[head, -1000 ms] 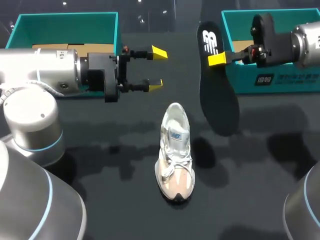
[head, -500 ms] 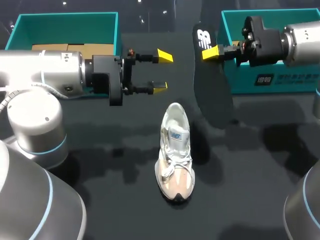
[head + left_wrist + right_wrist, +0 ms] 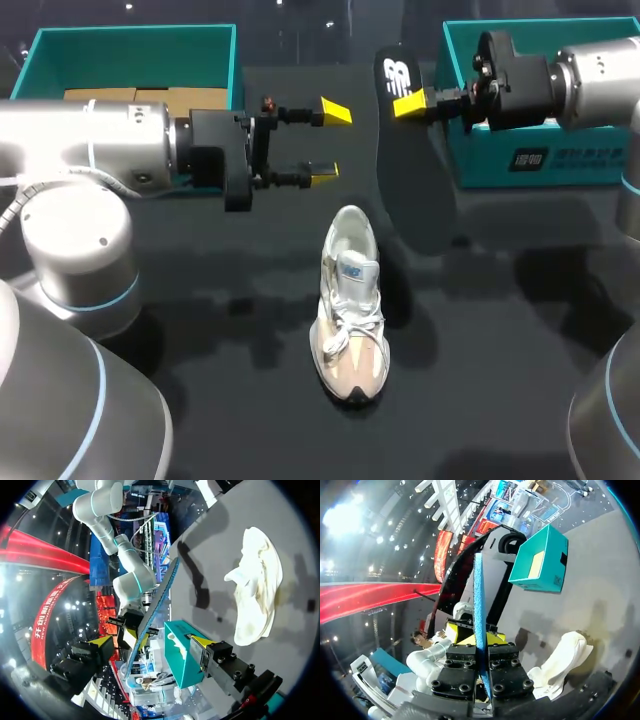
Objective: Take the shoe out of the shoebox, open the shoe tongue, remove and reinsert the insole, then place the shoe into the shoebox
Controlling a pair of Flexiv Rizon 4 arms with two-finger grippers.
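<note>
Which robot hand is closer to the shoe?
Left. The left gripper is open just beyond the heel of the shoe. The right gripper, shut on the insole, is farther off, by the right box.

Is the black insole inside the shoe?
No, the right gripper holds the insole up, apart from the shoe.

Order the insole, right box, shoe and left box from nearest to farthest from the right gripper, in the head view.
1. insole, held in the right gripper
2. right box, just beside it
3. shoe, mid-table
4. left box, far left
</note>
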